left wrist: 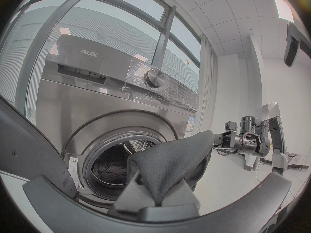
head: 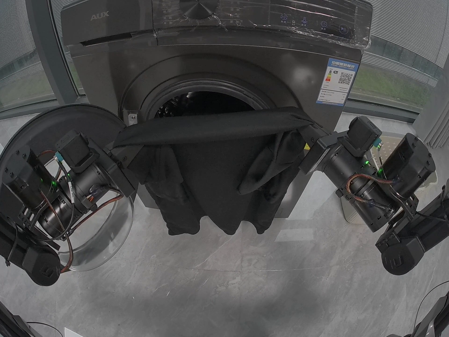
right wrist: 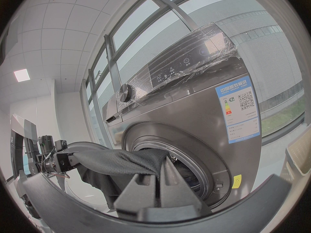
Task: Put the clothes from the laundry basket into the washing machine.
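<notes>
A black garment point(head: 210, 164) hangs stretched between my two grippers, right in front of the washing machine's point(head: 215, 52) round drum opening point(head: 206, 104). My left gripper point(head: 122, 147) is shut on the garment's left end, seen close up as black mesh cloth point(left wrist: 168, 165) pinched between its fingers point(left wrist: 136, 194). My right gripper point(head: 312, 134) is shut on the right end point(right wrist: 129, 164), with the cloth clamped between its fingers point(right wrist: 175, 191). The garment's body and sleeves droop below the drum opening toward the floor. Some dark laundry point(left wrist: 107, 170) lies inside the drum.
The machine's round glass door point(head: 70, 183) stands swung open at the left, behind my left arm. A pale laundry basket point(head: 393, 150) sits at the right behind my right arm, its rim point(right wrist: 299, 152) close by. Grey floor point(head: 224, 277) lies open in front.
</notes>
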